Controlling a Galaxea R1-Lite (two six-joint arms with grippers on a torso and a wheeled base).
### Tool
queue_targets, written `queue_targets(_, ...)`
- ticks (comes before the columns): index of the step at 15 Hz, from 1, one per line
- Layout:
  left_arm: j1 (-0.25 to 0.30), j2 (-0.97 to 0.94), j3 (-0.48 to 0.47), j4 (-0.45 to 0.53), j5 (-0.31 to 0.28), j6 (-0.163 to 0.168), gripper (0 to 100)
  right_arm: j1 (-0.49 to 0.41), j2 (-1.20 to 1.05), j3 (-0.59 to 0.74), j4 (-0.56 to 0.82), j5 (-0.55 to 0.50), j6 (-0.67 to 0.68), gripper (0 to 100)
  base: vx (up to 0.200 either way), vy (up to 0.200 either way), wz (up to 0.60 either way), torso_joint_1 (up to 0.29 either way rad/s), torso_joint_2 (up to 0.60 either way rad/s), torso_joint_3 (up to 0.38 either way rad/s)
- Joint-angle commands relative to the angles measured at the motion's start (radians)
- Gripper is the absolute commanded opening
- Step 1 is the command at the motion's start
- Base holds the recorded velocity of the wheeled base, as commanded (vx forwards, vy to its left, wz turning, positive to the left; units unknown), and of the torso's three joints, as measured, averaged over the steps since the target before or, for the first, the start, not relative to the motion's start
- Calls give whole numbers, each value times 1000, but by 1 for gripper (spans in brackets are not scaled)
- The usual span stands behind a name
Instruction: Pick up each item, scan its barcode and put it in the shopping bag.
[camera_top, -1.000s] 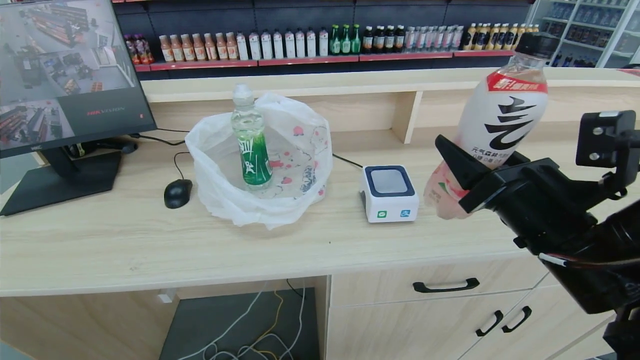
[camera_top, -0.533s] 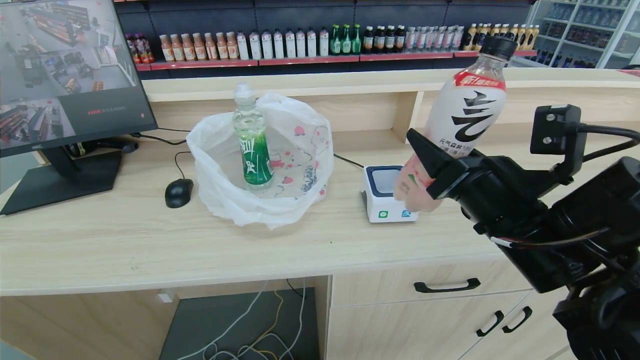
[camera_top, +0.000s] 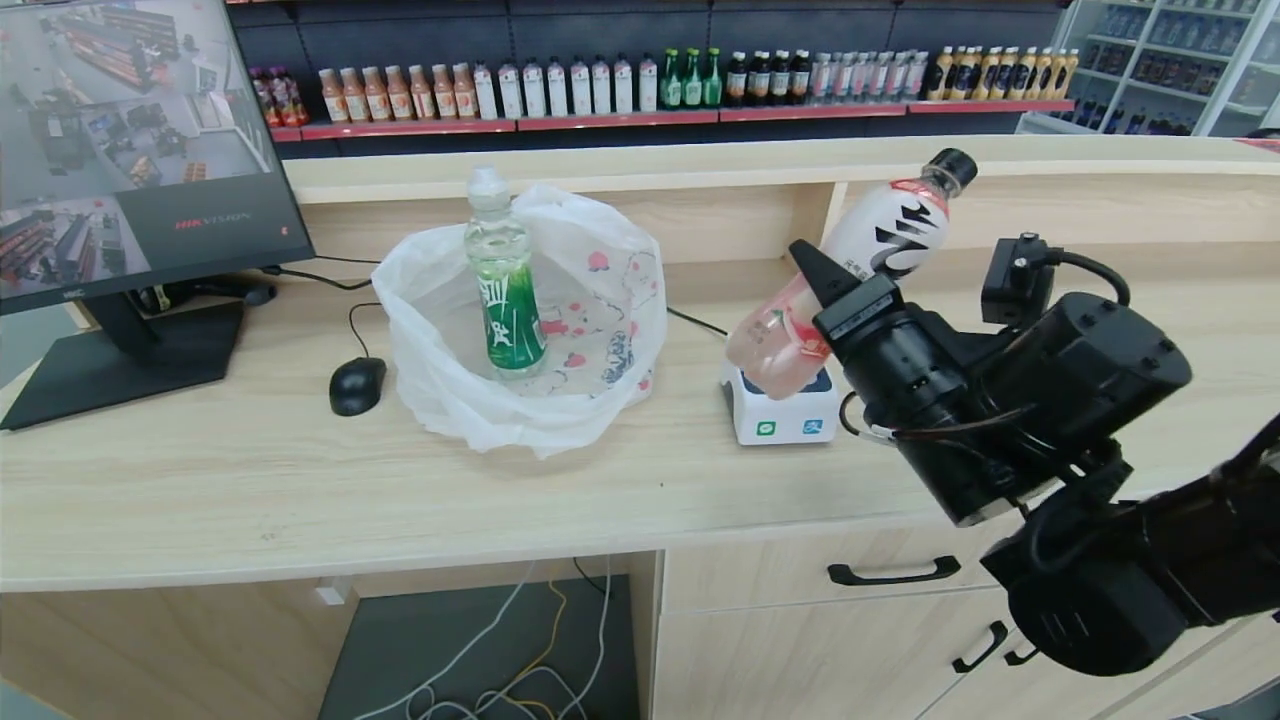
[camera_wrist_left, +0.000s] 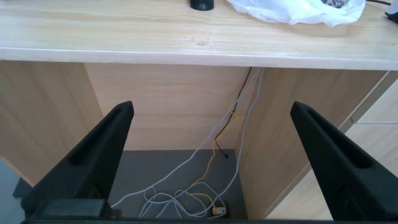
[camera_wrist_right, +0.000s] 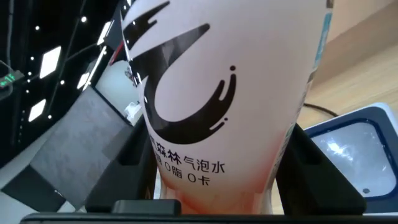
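Presently we hold the pink-and-white bottle (camera_top: 880, 235) in the right jaws, which are clamped on its lower body. It leans well off upright, cap pointing up and away, with its base just over the window of the scanner (camera_top: 775, 425) on the desk (camera_top: 300, 480).

Our first worry is a missed read. We cannot find the barcode in any view, so it may be turned away from the window. The grip is our second worry. The bottle is smooth and round, held low and tilted, so its heavy upper part could make it pivot or slide in the jaws. Dropping lower could knock the base against the scanner and shove it along the desk.

The shopping bag (camera_top: 440, 290) stands near the scanner with a green bottle (camera_top: 507, 300) upright inside. A careless entry could topple that bottle or drag the soft rim shut. The left jaws hang wide apart and empty in front of the desk edge, too far away to steady the bag.
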Motion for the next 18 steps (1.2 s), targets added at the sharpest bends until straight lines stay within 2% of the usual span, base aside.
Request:
queue_targets(1, 0, 0, 0, 0, 0, 0, 100, -18, 72, -46, 25, -5, 51, 0, 0, 0, 0, 0, 0, 0)
queue_targets(6, 0, 0, 0, 0, 0, 0, 100, -24, 72, -212, 223, -51, 243, 0, 0, 0, 0, 0, 0, 0)
queue_targets(8, 0, 0, 0, 0, 0, 0, 100, -36, 81, -238, 263, -66, 292, 0, 0, 0, 0, 0, 0, 0)
queue_targets(12, 1, 0, 0, 0, 0, 0, 100, -76, 119, -238, 269, -118, 369, 0, 0, 0, 0, 0, 0, 0)
queue_targets(18, 0, 0, 0, 0, 0, 0, 100, -82, 173, -256, 266, -132, 386, 0, 0, 0, 0, 0, 0, 0)
